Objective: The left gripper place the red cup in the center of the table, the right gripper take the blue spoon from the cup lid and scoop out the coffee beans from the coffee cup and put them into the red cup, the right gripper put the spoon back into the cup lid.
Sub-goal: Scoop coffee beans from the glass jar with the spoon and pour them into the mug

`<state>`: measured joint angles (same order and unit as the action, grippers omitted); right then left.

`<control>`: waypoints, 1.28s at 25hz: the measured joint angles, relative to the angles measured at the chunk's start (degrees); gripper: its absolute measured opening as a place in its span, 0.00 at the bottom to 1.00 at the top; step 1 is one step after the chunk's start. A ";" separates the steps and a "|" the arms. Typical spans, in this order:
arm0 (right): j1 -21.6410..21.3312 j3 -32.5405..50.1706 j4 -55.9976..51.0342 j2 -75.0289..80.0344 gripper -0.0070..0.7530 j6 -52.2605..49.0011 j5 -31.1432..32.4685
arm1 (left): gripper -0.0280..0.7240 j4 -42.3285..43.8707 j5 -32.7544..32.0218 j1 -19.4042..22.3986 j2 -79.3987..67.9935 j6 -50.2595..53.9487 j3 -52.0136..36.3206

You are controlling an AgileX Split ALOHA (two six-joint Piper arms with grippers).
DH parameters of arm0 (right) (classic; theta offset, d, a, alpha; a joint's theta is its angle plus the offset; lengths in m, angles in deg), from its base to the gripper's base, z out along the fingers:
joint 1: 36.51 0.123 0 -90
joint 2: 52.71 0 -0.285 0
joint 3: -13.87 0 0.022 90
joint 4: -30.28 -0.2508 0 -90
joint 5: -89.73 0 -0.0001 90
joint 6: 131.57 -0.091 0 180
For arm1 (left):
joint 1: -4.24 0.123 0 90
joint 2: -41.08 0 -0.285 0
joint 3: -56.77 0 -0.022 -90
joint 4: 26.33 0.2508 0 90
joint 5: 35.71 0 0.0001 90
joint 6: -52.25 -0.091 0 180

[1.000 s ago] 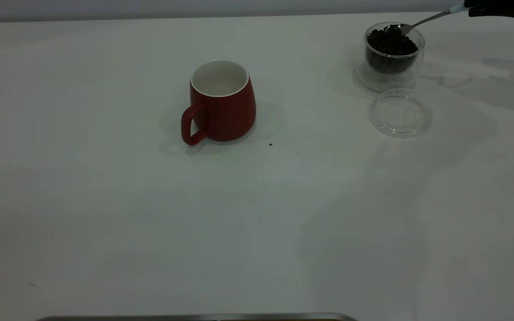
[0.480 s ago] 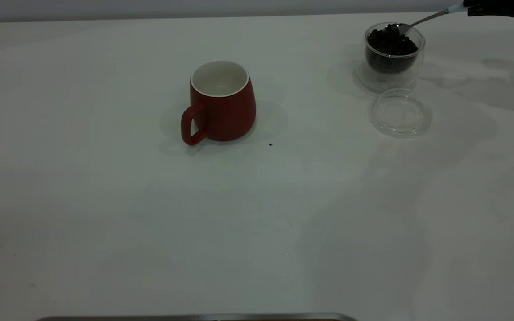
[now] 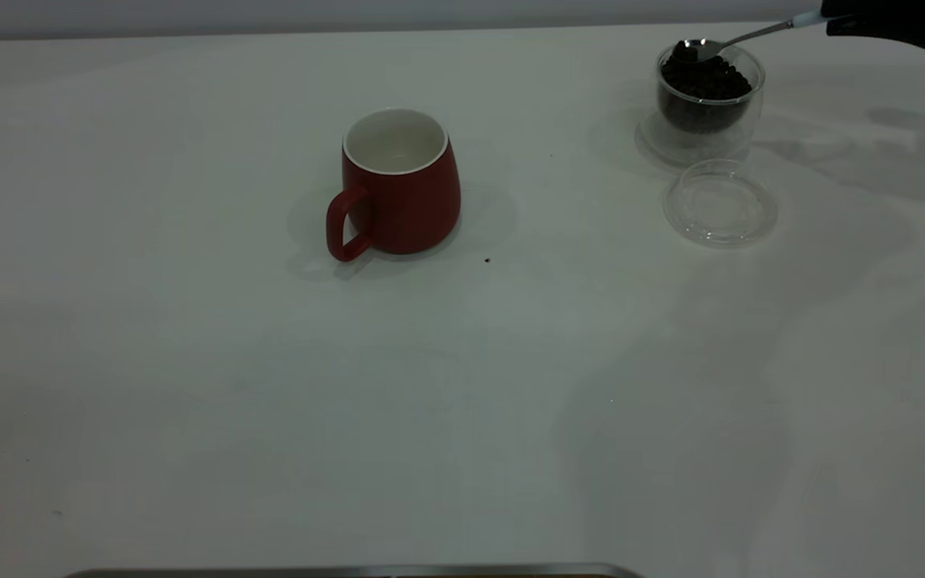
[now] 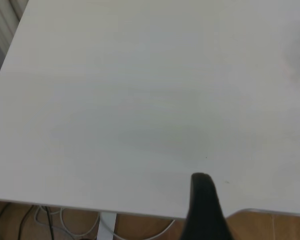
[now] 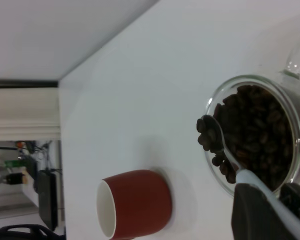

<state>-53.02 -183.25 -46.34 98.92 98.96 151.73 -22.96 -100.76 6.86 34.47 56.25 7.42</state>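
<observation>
Right gripper (image 5: pixel 262 210) jaws clamp spoon (image 3: pixel 699 50), beans aboard, over coffee cup (image 3: pixel 707 100) rim.

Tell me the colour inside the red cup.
White inside the red cup, seen best in the exterior view.

A pale white table (image 3: pixel 189 361) fills the scene under soft light, with a wooden floor (image 4: pixel 270 225) and loose cables (image 4: pixel 50 217) beneath its edge.

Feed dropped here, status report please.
Right gripper shut on spoon, beans aboard, over coffee cup. Red cup centered, empty. Path clear.
</observation>
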 joint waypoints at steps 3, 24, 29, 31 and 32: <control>-0.48 0.00 -0.69 0.28 0.15 0.26 0.05 | 0.82 0.00 0.00 0.00 0.00 0.00 0.00; 3.61 0.00 -4.44 0.53 0.15 0.98 3.74 | 0.82 0.00 0.00 0.00 0.00 0.00 0.00; 8.27 0.00 -5.24 0.53 0.15 0.98 3.74 | 0.82 0.00 0.00 0.00 0.00 0.00 0.00; 10.09 0.00 -5.24 0.53 0.15 1.03 3.80 | 0.82 0.00 0.00 0.00 0.00 0.00 0.00; 10.97 0.00 -5.24 0.53 0.15 1.03 3.87 | 0.82 0.00 0.00 0.00 0.00 0.00 0.00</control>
<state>-42.05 -183.25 -51.58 99.44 99.99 155.59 -22.96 -100.76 6.86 34.47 56.25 7.42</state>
